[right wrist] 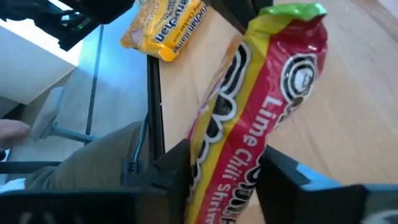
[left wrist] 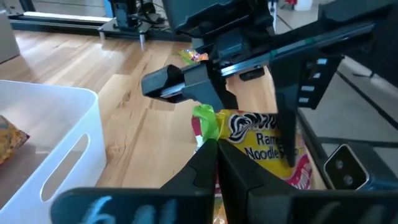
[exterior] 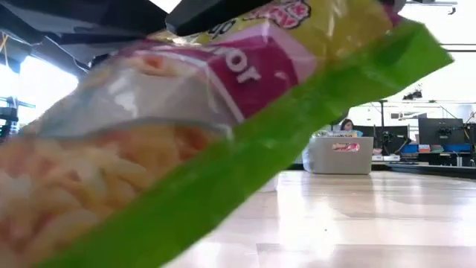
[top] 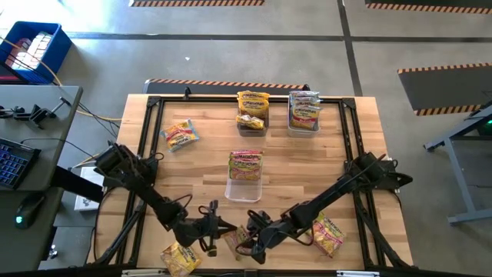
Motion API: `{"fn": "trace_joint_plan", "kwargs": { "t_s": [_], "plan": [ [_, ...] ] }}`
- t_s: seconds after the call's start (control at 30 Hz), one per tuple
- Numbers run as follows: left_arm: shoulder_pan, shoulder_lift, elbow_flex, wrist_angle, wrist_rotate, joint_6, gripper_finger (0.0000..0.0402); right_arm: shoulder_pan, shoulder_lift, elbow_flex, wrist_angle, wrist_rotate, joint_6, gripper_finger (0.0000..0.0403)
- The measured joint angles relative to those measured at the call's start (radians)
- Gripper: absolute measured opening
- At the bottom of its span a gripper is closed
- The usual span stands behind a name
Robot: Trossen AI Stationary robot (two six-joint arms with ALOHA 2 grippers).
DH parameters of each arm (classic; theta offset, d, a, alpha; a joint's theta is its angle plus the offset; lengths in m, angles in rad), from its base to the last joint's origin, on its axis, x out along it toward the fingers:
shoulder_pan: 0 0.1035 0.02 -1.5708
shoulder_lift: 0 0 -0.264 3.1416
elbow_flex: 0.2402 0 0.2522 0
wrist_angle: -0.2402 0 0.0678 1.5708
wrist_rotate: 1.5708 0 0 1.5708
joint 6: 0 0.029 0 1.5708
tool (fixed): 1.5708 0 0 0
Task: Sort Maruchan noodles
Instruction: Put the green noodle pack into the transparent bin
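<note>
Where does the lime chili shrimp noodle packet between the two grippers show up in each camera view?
High view: lime chili shrimp packet at the table's near edge, between both grippers.
Low view: it fills the frame's left and centre, close up.
Left wrist view: centre-right, beyond the shut left gripper.
Right wrist view: centre, between the right gripper's fingers.
Shared landmark: its green end.

Both dark arms reach to the table's near edge. The left gripper (top: pixel 209 226) is closed. The right gripper (top: pixel 247 240) has its fingers (right wrist: pixel 171 167) parted.
</note>
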Motion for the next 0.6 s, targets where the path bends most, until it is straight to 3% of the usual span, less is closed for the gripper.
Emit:
{"fn": "trace_joint_plan", "kwargs": {
  "t_s": [0.37, 0.47, 0.6],
  "plan": [
    [-0.068, -0.078, 0.0, 0.008, -0.088, 0.142, 0.0081, 0.006, -0.002, 0.006, 0.044, 0.025, -0.09, 0.0035],
    [-0.088, -0.11, -0.018, -0.009, -0.157, 0.142, 0.0092, 0.006, -0.013, 0.036, -0.006, 0.025, -0.141, 0.0026],
    [-0.103, -0.135, -0.079, 0.023, -0.164, 0.093, 0.0084, -0.008, -0.058, 0.1, -0.167, 0.036, -0.241, 0.0027]
  ]
}}
